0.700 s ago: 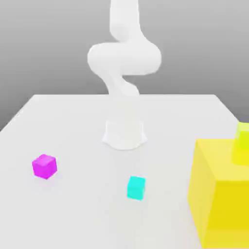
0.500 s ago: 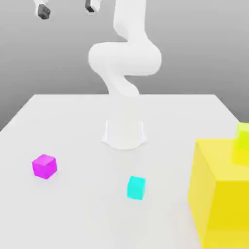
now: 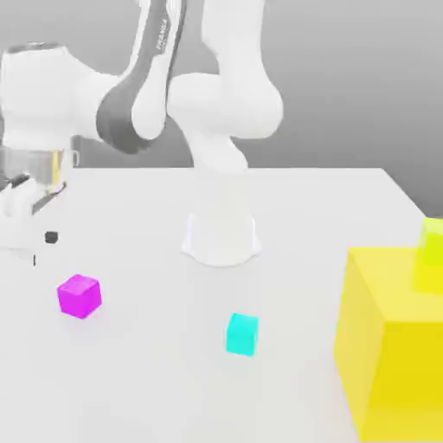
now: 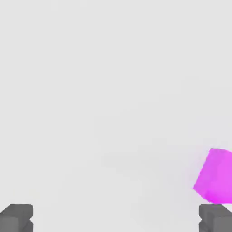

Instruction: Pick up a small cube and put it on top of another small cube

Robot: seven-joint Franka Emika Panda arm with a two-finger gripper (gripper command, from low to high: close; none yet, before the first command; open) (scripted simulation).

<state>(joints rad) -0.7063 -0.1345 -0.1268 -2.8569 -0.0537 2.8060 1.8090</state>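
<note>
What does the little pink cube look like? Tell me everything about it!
The small magenta cube is a bright pinkish-purple block with plain, matte faces and no marks on it. It sits flat on the white table, turned a bit so one corner edge faces the exterior camera. It is at the exterior view's left, apart from the cyan cube. Nothing touches it except the table. The open gripper hangs just above and behind it, not yet around it; in the hand view the cube sits off to one side, by one fingertip.
</note>
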